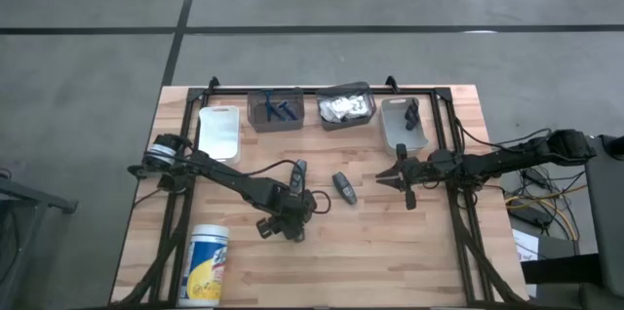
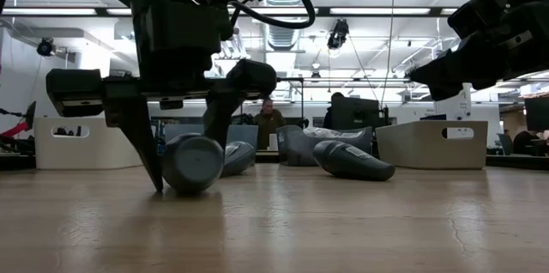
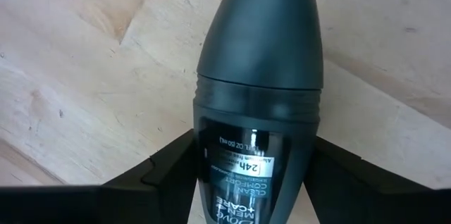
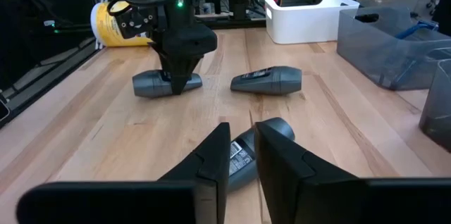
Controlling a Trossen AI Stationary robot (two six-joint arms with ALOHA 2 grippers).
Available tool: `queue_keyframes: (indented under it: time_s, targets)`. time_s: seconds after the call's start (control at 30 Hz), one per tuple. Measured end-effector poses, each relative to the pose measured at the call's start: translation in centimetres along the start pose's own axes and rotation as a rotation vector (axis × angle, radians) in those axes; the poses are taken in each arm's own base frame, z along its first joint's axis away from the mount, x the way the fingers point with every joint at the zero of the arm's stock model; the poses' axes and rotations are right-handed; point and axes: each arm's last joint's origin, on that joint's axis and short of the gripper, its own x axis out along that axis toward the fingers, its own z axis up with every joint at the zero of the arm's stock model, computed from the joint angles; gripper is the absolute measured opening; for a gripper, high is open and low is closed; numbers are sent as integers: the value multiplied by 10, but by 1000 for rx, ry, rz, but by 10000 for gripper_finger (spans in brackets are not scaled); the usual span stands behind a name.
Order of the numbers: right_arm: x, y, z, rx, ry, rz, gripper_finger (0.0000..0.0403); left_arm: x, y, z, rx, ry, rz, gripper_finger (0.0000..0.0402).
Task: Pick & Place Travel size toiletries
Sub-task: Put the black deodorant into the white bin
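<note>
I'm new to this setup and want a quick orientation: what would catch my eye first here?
The left hand is down at the table's middle, its fingers straddling a dark grey tube lying on the wood. Two more grey tubes lie loose nearby. The right hand hovers right of them, below the row of bins at the far edge.
</note>
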Motion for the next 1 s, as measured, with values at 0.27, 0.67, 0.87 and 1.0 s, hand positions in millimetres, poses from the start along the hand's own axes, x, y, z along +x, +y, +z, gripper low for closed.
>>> queue_keyframes:
  time_s: [0.27, 0.67, 0.87, 1.0]
  targets:
    - [0, 0, 0, 2, 0, 0, 91, 0, 1, 1, -21, -4, 10, 216]
    - [0, 0, 0, 0, 0, 0, 127, 0, 2, 2, -142, -25, 29, 257]
    - [0, 0, 0, 0, 0, 0, 144, 0, 3, 2, -195, -25, 30, 258]
    - [0, 0, 0, 4, 1, 0, 155, 0, 3, 2, -228, -26, 29, 259]
